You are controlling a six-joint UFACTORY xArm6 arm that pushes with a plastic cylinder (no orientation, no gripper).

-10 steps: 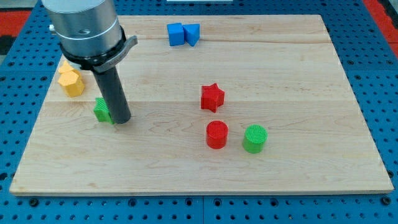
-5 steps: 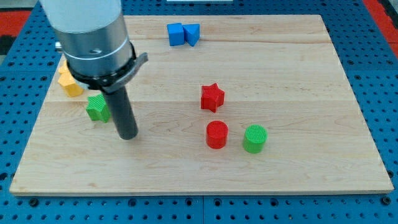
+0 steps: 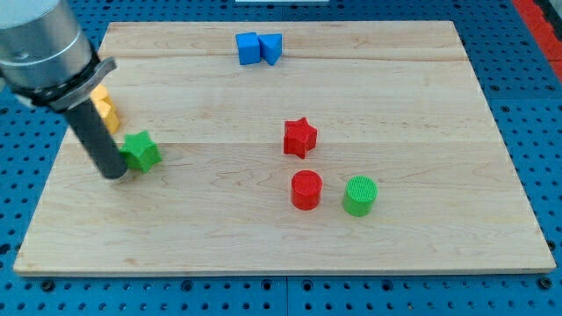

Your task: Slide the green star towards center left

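Green star point(image 3: 140, 150): one, located at view's left of desk point(image 3: 421, 246), roughly mid-height. My tip point(image 3: 114, 175) seen just left of and slightly below star, rod apparently touching it. No fingers fitted; open or closed state cannot be told. Yellow blocks point(image 3: 104, 107): two, partly hidden behind rod, shapes unclear. Blue blocks point(image 3: 258, 47): two, side by side at top. Red star point(image 3: 299, 137): one, near centre. Red cylinder point(image 3: 306, 190): one. Green cylinder point(image 3: 359, 195): one, just right of red cylinder.

My tip point(image 3: 115, 173) sits on the table point(image 3: 421, 237) just left of the green star point(image 3: 140, 151), nearly touching it. Yellow blocks point(image 3: 106, 110) lie just beyond, partly hidden.
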